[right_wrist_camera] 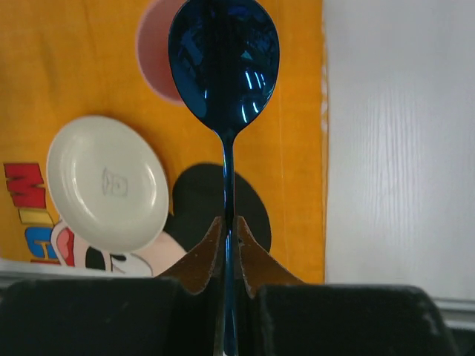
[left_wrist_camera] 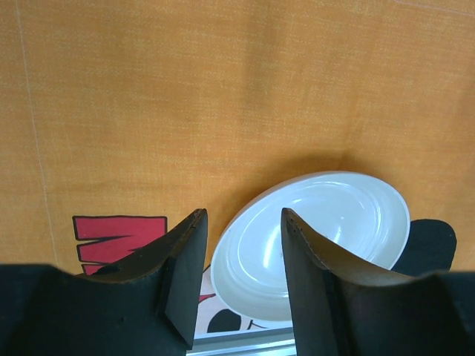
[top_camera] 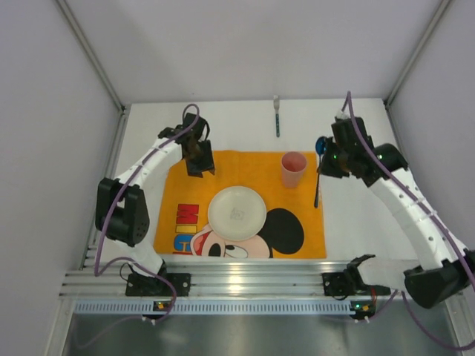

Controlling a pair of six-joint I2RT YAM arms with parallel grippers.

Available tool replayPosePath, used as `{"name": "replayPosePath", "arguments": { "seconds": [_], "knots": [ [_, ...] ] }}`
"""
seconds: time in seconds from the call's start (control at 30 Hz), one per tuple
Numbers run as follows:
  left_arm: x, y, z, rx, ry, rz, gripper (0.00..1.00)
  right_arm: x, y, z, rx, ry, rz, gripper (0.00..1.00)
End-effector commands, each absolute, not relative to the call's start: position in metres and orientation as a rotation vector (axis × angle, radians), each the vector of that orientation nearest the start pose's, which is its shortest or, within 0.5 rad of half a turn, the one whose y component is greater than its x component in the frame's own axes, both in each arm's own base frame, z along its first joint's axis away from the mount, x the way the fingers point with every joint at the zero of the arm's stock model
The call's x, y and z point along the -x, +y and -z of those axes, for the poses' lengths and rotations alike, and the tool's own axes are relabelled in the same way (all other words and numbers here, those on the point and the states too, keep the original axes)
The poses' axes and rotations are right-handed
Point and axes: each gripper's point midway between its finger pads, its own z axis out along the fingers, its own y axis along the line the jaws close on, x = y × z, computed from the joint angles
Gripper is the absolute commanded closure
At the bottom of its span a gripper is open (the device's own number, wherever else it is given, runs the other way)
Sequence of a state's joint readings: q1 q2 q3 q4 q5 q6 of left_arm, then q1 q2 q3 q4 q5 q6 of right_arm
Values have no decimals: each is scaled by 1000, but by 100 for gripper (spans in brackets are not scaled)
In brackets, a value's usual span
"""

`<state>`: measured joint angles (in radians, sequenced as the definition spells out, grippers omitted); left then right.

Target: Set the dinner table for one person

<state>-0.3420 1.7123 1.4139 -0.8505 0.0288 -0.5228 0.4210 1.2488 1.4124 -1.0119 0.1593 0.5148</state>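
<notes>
The white dinner table (top_camera: 358,222) carries an orange Mickey Mouse mat (top_camera: 189,185). A white plate (top_camera: 237,213) lies on the mat's middle and a pink cup (top_camera: 293,169) stands at its far right. My right gripper (top_camera: 325,165) is shut on the handle of a blue spoon (top_camera: 320,146) held above the mat's right edge; in the right wrist view the spoon (right_wrist_camera: 223,63) sticks out past the gripper (right_wrist_camera: 228,226), half hiding the cup (right_wrist_camera: 157,63), with the plate (right_wrist_camera: 107,182) at left. My left gripper (top_camera: 199,159) is open and empty over the mat's far left part; its wrist view (left_wrist_camera: 241,222) shows the plate (left_wrist_camera: 326,222) beyond.
A fork (top_camera: 277,115) lies on the table at the far middle, beyond the mat. The ribbed aluminium rail (top_camera: 245,282) runs along the near edge. Grey walls enclose the table left, right and behind.
</notes>
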Motion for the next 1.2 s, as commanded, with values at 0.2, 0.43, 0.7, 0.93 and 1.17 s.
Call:
{"name": "replayPosePath", "arguments": {
  "seconds": [0.2, 0.43, 0.7, 0.93, 1.17],
  "knots": [
    [-376, -170, -119, 158, 2632, 391, 51, -202, 148, -199, -465, 2473, -528, 100],
    [-378, -179, -115, 155, 2633, 426, 52, -187, 177, -134, -458, 2540, -574, 100],
    [-372, -189, -123, 121, 2618, 443, 52, -210, 228, -83, -111, 2580, -484, 100],
    [-374, -187, -136, 111, 2601, 429, 51, -235, 241, -55, -50, 2596, -361, 100],
    [-390, -192, -140, 111, 2590, 424, 51, -259, 245, -67, -66, 2531, -304, 100]
  ]
}}
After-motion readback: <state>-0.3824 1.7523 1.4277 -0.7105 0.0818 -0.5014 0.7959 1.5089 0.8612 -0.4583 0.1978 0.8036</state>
